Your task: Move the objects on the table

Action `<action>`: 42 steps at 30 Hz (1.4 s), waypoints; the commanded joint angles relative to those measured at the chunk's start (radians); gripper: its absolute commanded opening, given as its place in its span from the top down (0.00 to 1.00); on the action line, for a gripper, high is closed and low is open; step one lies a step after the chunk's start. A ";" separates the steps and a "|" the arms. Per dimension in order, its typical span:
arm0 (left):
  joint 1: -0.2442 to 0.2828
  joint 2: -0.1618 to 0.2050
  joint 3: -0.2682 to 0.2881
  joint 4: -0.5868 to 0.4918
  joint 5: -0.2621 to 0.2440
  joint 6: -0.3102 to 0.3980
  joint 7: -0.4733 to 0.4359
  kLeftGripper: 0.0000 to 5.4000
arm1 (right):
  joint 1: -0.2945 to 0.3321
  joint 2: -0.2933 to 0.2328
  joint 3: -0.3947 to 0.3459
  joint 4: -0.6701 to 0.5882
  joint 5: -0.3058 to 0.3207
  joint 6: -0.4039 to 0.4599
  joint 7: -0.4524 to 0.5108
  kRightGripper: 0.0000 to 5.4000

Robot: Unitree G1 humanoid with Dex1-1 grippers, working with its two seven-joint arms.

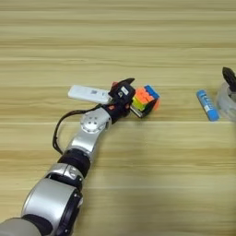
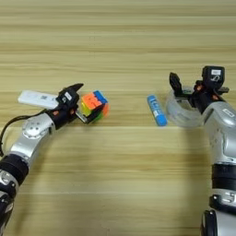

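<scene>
The left gripper (image 2: 82, 102) is open at the puzzle cube (image 2: 93, 106) at mid-table, the white device (image 2: 38, 99) lying just behind its wrist. The right gripper (image 2: 189, 87), fingers apart, sits over the tape roll (image 2: 182, 113), with the blue tube (image 2: 156, 110) just beside the roll's left.

No text, label or number is legible anywhere.

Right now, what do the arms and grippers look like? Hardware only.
Both arms are silver-grey metal segments with black joint rings. The left arm has a round silver joint cap and a black cable looping along its outer side. The left gripper has black fingers and a black housing with a small white label and orange accents. The right gripper is black too, with a small red-orange detail.
</scene>
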 commanded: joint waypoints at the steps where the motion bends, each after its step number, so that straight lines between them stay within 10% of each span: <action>1: -0.015 0.004 0.002 0.038 0.017 -0.007 0.002 0.00 | 0.000 0.004 -0.001 -0.008 0.003 0.006 -0.006 0.01; 42: -0.050 -0.016 0.001 0.138 0.028 -0.022 -0.006 0.00 | 0.001 0.011 -0.003 -0.012 0.007 0.009 -0.012 0.01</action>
